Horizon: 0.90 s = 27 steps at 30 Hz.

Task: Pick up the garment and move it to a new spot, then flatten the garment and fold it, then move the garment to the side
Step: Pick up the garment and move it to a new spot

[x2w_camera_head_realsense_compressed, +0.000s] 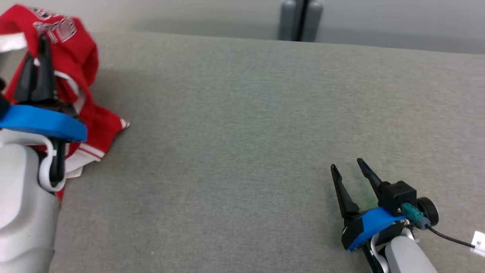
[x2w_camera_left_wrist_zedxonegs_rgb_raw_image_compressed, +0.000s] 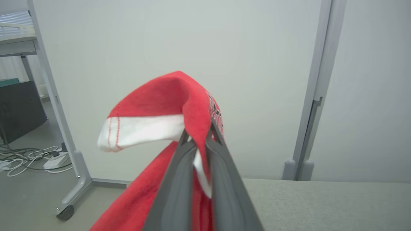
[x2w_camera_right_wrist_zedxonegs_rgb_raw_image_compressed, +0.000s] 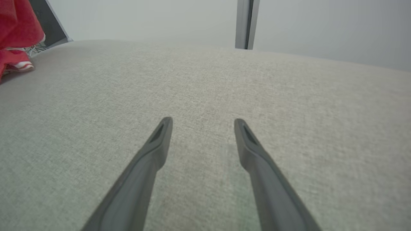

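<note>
I see the grey fabric-covered table (x2w_camera_head_realsense_compressed: 242, 132) stretching across the frame. The red jersey (x2w_camera_head_realsense_compressed: 81, 57) with white trim hangs bunched at the upper left, its lower folds resting on the table. My left gripper (x2w_camera_left_wrist_zedxonegs_rgb_raw_image_compressed: 199, 138) is clenched on a fold of it. My right gripper (x2w_camera_head_realsense_compressed: 346, 162), lower right, stands released above bare cloth.

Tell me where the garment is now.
Far left of the head view: the garment hangs from the shut left gripper, its lower end resting on the grey table.
</note>
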Tool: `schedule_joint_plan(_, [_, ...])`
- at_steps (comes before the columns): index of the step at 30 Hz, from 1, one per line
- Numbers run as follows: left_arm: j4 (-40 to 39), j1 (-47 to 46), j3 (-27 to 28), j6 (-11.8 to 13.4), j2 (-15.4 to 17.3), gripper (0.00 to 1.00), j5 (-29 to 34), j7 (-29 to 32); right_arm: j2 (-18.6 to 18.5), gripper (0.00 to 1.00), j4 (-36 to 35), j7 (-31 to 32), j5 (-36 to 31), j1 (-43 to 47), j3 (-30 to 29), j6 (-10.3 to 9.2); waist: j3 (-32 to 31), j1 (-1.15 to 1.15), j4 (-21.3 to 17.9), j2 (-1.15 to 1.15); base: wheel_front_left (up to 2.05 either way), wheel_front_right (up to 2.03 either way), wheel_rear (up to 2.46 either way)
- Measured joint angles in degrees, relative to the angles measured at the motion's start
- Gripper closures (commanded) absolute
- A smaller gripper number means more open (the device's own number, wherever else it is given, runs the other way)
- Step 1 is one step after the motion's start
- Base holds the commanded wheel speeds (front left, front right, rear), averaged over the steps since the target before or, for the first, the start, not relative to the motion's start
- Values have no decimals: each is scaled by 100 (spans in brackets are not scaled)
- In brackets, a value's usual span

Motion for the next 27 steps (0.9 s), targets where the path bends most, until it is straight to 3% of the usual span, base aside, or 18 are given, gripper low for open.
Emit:
schedule_joint_plan(6, [-512, 78, -532, 0, -232, 100, 15, 1, -5, 0, -91, 0, 190, 190, 75, 0, -148, 0, -644, 0, 0, 0, 0])
schedule_joint_plan(20, [-683, 458, -2096, 0, -795, 100, -1, 0, -7, 0, -524, -1, 389, 409, 304, 0, -157, 1, -2495, 0, 0, 0, 0])
schedule_joint_plan(27, [-670, 570, -2644, 0, -1007, 100, 22, 1, -10, 0, -676, 0, 442, 528, 374, 0, -237, 0, -2952, -1, 0, 0, 0])
